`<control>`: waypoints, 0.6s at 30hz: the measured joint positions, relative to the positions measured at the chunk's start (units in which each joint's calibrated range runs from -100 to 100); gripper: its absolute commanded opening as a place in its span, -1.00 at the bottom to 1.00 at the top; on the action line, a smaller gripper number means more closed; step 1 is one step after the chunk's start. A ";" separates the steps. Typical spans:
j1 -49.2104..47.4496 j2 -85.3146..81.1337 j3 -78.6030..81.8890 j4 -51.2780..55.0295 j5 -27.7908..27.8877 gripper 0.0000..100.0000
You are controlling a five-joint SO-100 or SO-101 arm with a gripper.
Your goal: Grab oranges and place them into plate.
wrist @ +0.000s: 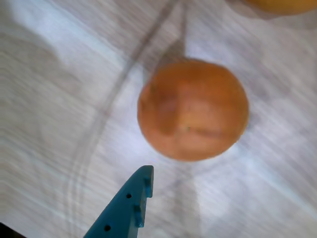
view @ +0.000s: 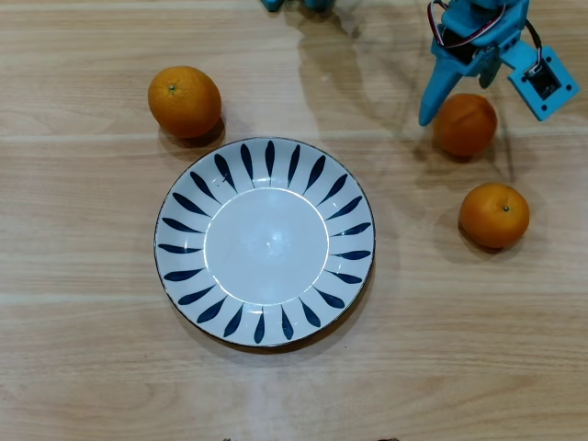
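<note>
Pincer (view: 459, 115) over orange (view: 465, 125); plate (view: 265, 158) empty, oranges on table.

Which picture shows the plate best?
The overhead view: the whole plate sits in the middle, sharp and empty, blue strokes all around its rim. The wrist view shows none of it, only a blurry orange on the table.

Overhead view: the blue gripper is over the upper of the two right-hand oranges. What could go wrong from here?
1. The round dimpled orange sits loose on the smooth wooden table; an off-centre close by the blue two-finger gripper might roll it away.
2. The second orange lies near; a nudge could send the target into it.
3. The wrist view is motion-blurred and shows only one blue finger, so alignment is hard to confirm.
</note>
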 measured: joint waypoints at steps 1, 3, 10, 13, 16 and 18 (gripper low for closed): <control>-0.93 0.00 0.00 0.00 -0.83 -0.09; -2.70 0.00 0.00 0.00 -2.24 -0.09; -7.60 0.68 4.16 -8.79 -5.53 -0.09; -7.60 3.30 7.08 -16.37 -5.63 -0.09; -7.77 5.50 7.44 -20.33 -5.58 -0.09; -7.43 6.52 7.53 -21.27 -4.49 -0.08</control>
